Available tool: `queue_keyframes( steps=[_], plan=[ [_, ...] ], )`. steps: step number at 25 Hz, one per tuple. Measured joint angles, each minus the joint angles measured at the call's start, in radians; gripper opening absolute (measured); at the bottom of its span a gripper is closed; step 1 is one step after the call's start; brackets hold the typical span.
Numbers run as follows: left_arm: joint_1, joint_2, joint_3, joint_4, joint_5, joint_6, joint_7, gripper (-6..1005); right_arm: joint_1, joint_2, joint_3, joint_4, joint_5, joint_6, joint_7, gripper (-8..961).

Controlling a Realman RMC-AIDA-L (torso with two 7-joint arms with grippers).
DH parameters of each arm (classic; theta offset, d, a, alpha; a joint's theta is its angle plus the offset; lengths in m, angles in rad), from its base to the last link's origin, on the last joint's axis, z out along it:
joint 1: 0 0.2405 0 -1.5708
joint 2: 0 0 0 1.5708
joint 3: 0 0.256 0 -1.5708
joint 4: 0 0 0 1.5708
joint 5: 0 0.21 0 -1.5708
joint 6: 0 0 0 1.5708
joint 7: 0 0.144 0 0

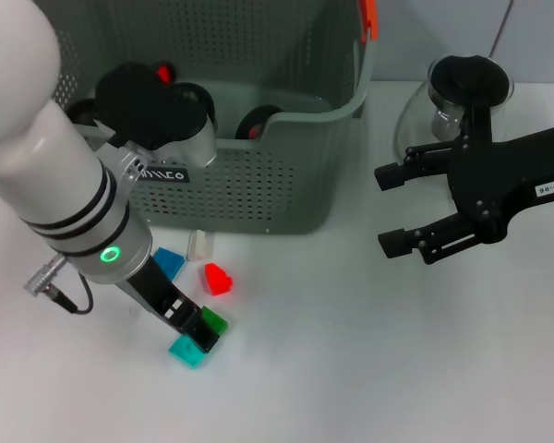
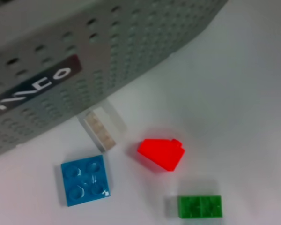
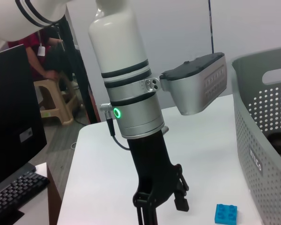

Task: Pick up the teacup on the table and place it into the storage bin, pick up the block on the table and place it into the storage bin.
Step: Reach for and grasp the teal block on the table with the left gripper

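Note:
Several small blocks lie on the white table in front of the storage bin [image 1: 258, 185]: blue [image 1: 169, 261], red [image 1: 217, 278], clear white [image 1: 199, 244], green [image 1: 215, 321] and teal [image 1: 186, 352]. My left gripper [image 1: 196, 330] is low over the table between the green and teal blocks. It is open with nothing held, as the right wrist view also shows [image 3: 161, 206]. I cannot tell whether it touches either block. The left wrist view shows the blue [image 2: 84, 180], red [image 2: 161, 153] and green [image 2: 200, 206] blocks. No teacup shows on the table. My right gripper [image 1: 388, 210] hovers open at the right.
A glass pitcher [image 1: 466, 88] with a black lid stands at the back right, behind my right arm. Dark round things [image 1: 258, 120] lie inside the bin. The bin's front wall carries a black label [image 1: 162, 173].

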Motion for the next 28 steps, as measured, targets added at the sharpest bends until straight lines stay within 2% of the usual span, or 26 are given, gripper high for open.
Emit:
queue_keyframes(
  steps=[18,28],
  plan=[
    [0.01,-0.003,0.115,0.027,0.013,-0.071,-0.007,886,-0.004,0.0,0.014,0.008,0.0,0.007,-0.026,940],
    [0.01,-0.005,0.12,0.06,0.017,-0.089,-0.031,883,-0.004,0.001,0.011,0.011,-0.002,0.004,-0.042,939]
  ],
)
